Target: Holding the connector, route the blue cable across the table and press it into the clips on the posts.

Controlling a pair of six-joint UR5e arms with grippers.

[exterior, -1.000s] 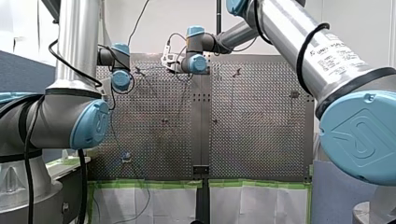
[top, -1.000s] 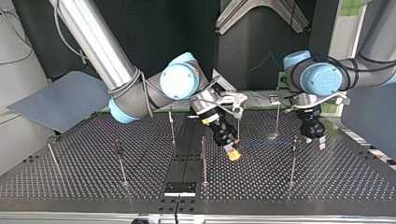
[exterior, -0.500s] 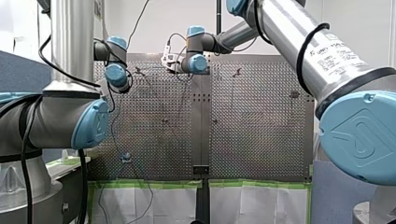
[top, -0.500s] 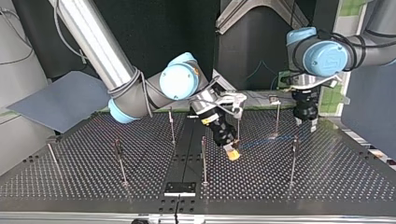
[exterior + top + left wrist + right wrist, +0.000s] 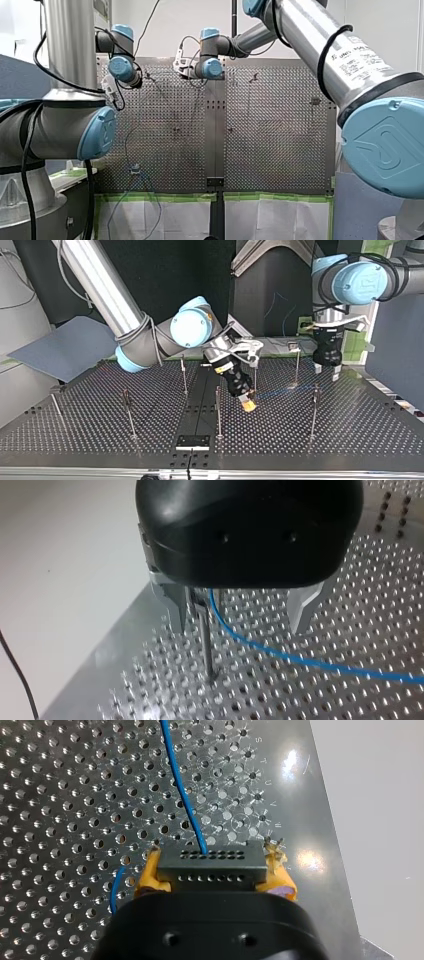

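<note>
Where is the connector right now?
The connector is clamped between my right pincer's yellow pads, near the top view's middle, just right of a post.

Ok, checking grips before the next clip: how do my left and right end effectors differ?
My left arm's black, metal-fingered end effector is open, straddling a thin metal post and the blue cable; my right arm's yellow-padded end effector is shut on the black perforated connector. The left hangs upright; the right tilts. Both have black bodies.

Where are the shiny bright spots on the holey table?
Right wrist view: two white glare spots on the table beside the connector; top view: a small gleam at the foot of a post; left wrist view: the table's edge shines pale.
</note>
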